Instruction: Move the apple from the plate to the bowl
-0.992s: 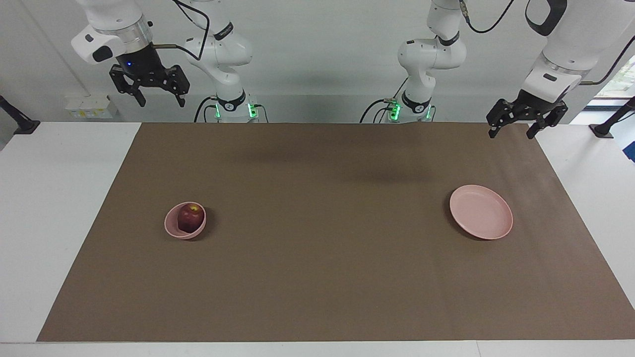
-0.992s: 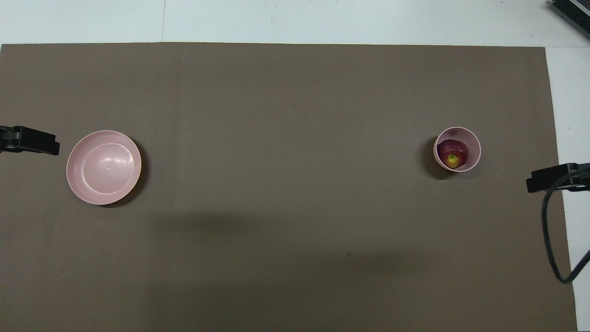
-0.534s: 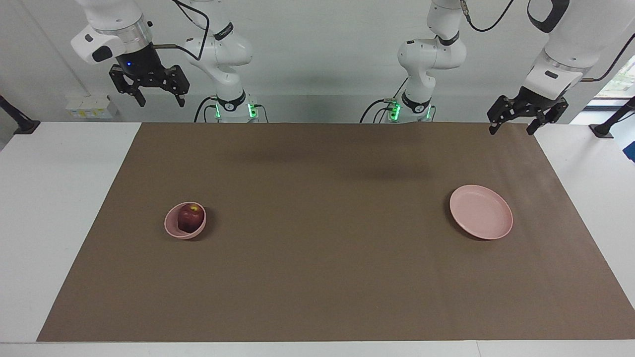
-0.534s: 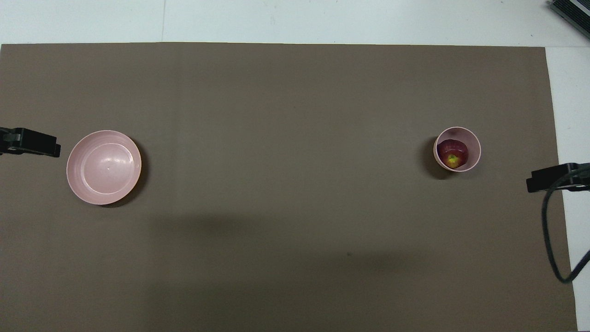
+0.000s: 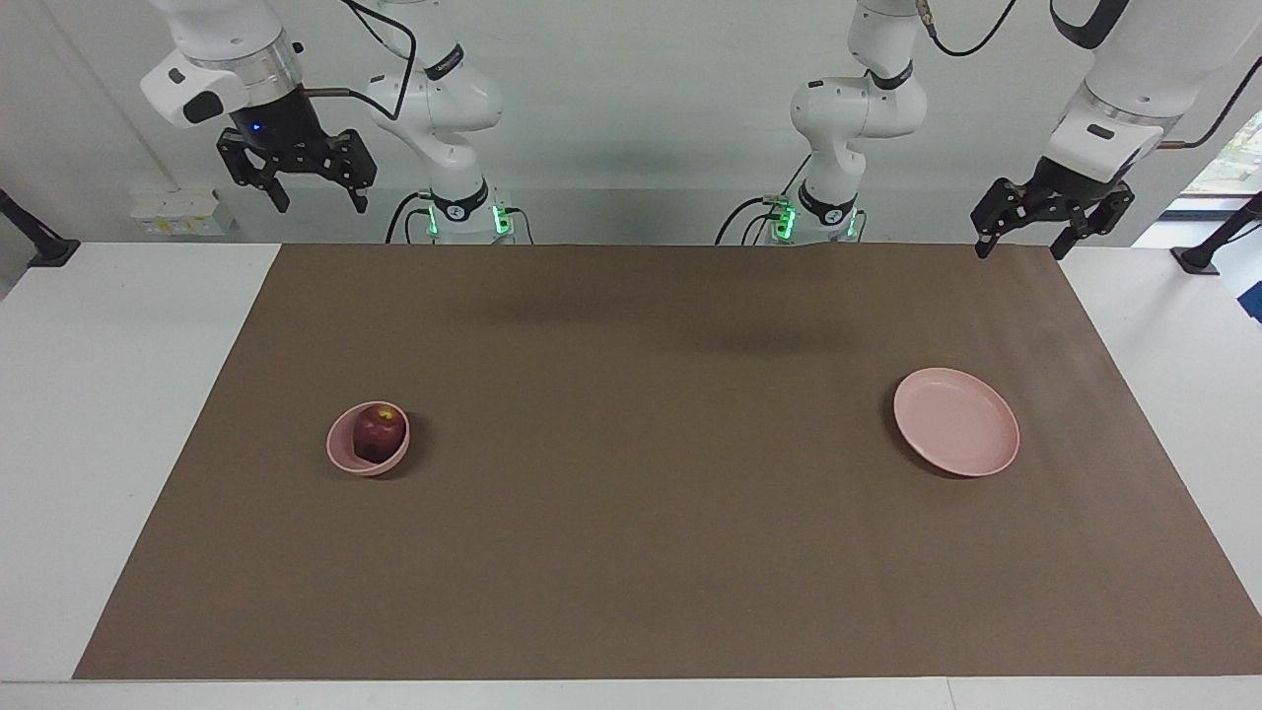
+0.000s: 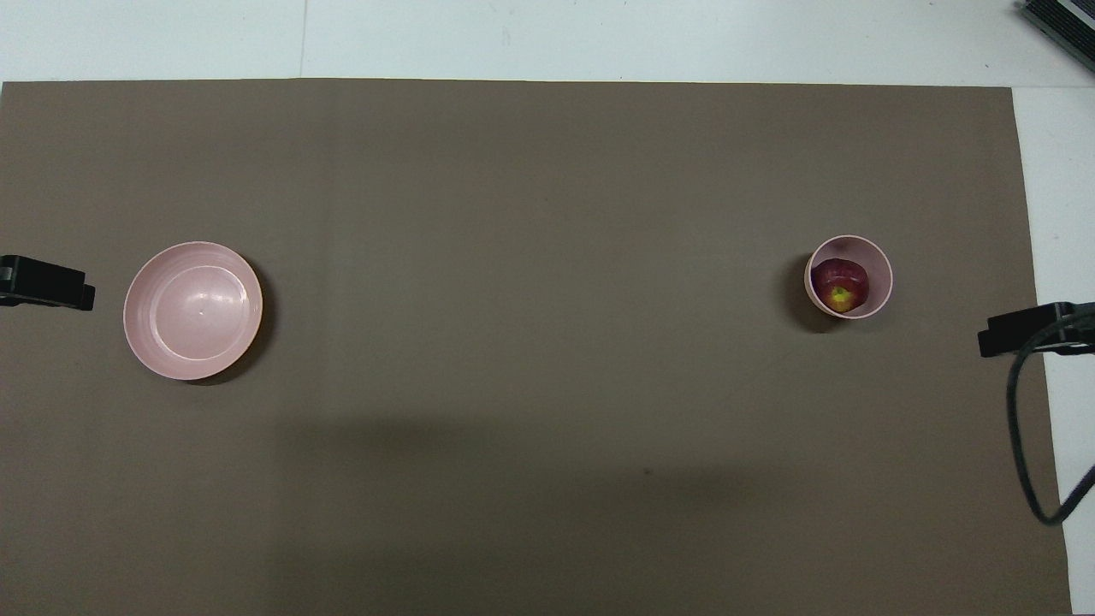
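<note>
With both my pincers, left (image 5: 1052, 225) and right (image 5: 296, 177), raised, spread and empty, the apple (image 5: 379, 432) sits in the bowl (image 5: 345, 454) below my right one, the plate (image 5: 956, 434) bare, so nothing seems left.

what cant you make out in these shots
- apple: its lower part, facing view, hidden by the wall of the bowl.
- left tool: overhead view, only a dark tip shows at the frame edge.
- right tool: overhead view, likewise cut off at the edge.
- underside of the plate: hidden in both views.
</note>
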{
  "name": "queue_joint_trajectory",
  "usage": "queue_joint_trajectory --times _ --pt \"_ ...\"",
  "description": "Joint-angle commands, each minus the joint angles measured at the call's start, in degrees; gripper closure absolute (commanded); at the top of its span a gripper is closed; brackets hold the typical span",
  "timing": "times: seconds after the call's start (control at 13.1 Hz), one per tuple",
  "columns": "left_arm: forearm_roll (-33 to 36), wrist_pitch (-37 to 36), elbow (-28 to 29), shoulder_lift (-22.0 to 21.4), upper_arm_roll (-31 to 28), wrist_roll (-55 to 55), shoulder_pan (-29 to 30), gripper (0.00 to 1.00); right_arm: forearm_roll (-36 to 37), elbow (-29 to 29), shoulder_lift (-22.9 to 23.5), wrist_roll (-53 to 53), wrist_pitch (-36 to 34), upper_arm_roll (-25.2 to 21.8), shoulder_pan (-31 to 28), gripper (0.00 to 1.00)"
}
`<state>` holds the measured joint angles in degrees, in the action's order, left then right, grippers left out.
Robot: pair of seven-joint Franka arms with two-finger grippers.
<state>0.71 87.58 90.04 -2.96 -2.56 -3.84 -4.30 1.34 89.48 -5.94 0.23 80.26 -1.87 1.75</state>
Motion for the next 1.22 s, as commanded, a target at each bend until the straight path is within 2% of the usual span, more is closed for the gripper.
queue_joint_trajectory --times 0.0,1.14 --pt "0.08 -1.01 0.14 -0.64 -0.61 -0.12 -0.62 0.00 -1.34 0.96 -1.00 -0.05 0.08 0.28 -0.88 0.00" --pt "0.00 -1.27 0.23 -0.73 -0.61 0.14 -0.62 0.00 -1.34 0.96 -1.00 -0.05 0.08 0.28 -0.88 0.00"
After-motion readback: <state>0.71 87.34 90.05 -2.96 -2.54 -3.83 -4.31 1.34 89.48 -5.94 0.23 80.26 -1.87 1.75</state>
